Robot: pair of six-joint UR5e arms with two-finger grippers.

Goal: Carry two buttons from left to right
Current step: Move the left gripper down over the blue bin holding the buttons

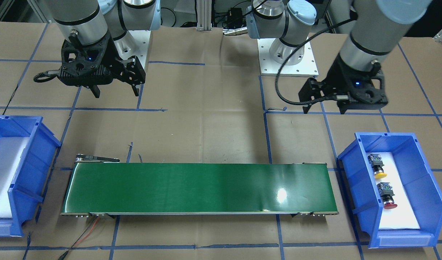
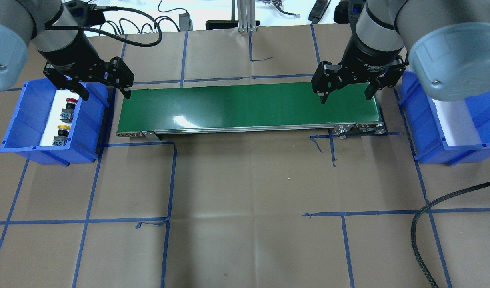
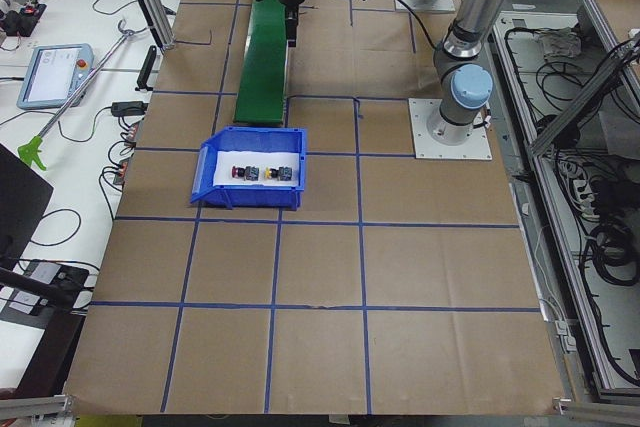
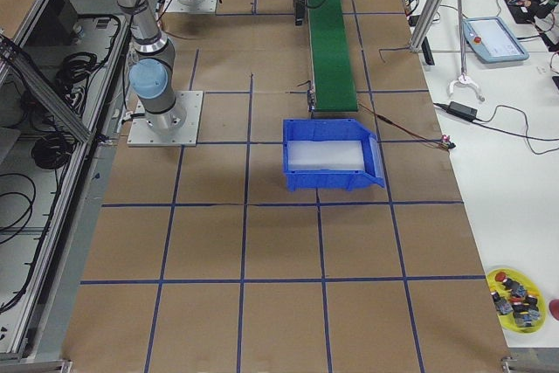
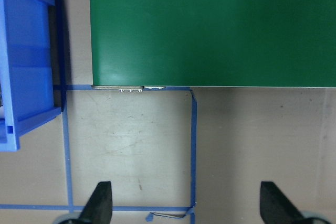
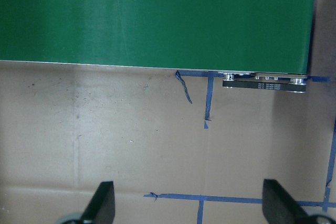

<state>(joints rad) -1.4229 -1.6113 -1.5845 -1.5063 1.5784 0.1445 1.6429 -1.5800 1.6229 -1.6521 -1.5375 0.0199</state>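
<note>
Two buttons lie in the blue bin point(image 2: 13, 132) on my left side: the red one point(image 2: 70, 109) and the yellow one point(image 2: 61, 134). In the front view the yellow button point(image 1: 377, 167) and the red button point(image 1: 386, 196) lie on white padding in that bin point(image 1: 350, 180). My left gripper point(image 2: 107, 95) hovers open and empty between the bin and the belt's end; it also shows in the front view point(image 1: 324, 108) and in the left wrist view point(image 5: 187, 205). My right gripper point(image 2: 345, 98) hangs open and empty over the table beside the belt's right end, also in the front view point(image 1: 117, 93) and in the right wrist view point(image 6: 191, 205).
A green conveyor belt point(image 2: 249, 106) lies between the two bins. A second blue bin point(image 2: 425, 132) with white padding and nothing in it stands at my right. A black cable point(image 2: 425, 224) hangs from my right arm above the table. Blue tape lines cross the brown table.
</note>
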